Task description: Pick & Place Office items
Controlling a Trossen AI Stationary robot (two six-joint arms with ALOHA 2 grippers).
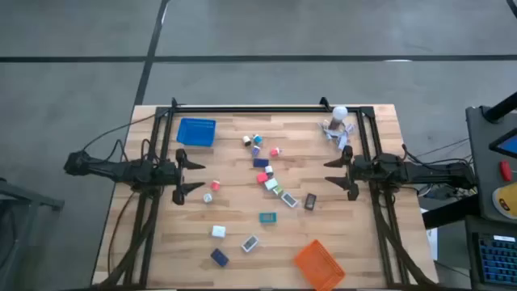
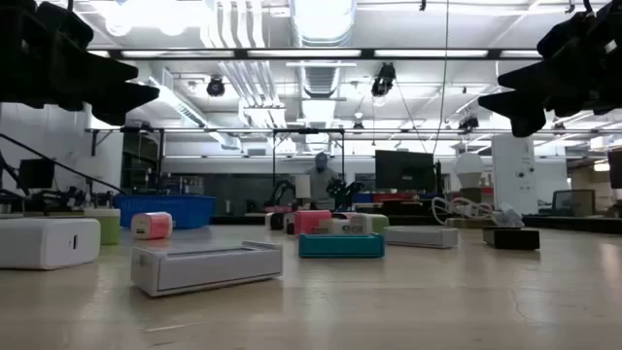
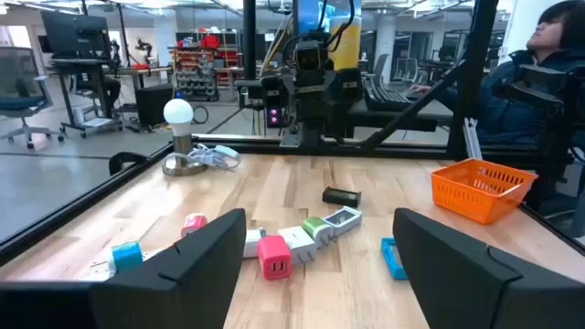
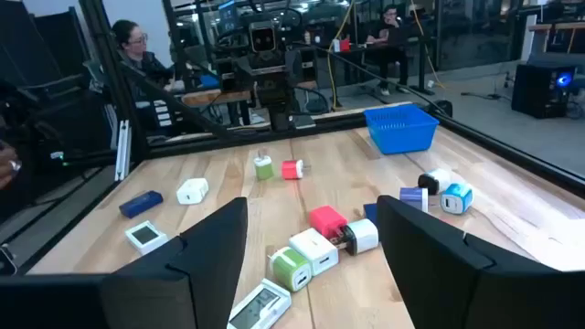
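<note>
Centrally, office items [image 1: 262, 174] between jaws.

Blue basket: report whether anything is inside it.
Empty. The blue basket shows only bare mesh from above; the office items lie scattered on the table.

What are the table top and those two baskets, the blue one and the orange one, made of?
The table top looks like wood with a smooth sealed finish: pale planks with visible grain and seams. The blue basket and the orange basket both look like moulded plastic: uniform bright colour, walls pierced in a fine grid. Coated wire mesh cannot be ruled out from here.
</note>
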